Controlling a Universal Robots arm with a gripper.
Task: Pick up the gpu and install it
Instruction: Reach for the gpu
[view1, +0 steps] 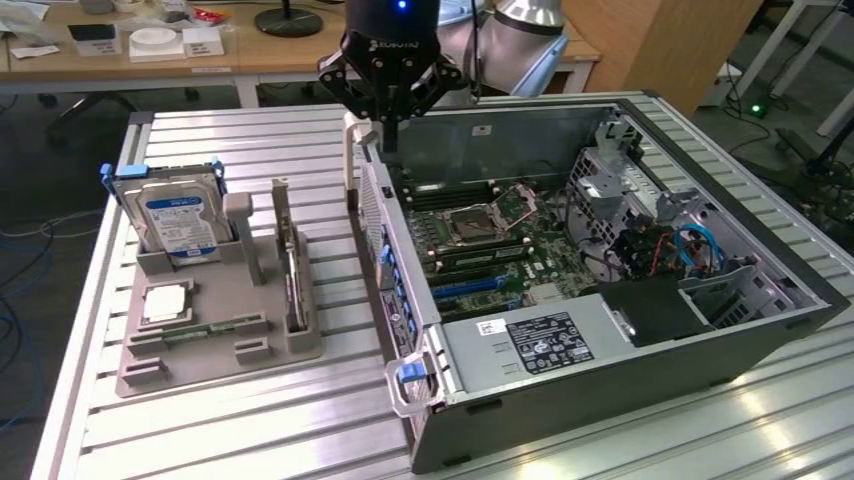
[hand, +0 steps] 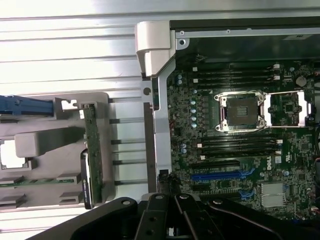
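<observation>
Exterior view: gpu (view1: 291, 270) stands on edge in the grey holder (view1: 220, 335) on the desk (view1: 240, 425), beside the hard drive (view1: 180, 215), untouched. End effector (view1: 391, 140) hangs over the case (view1: 627, 375) rear corner, well apart from the card, fingers pressed together on nothing. Judgement: pick step not yet begun. A grasp would need the fingers spread and lined up along the card's top edge. Slots on the motherboard (view1: 494, 240) look free.

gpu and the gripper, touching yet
Apart. The exterior view shows the gripper above the computer case's wall, while the gpu stands in the grey holder, a strip of table between them.
</observation>
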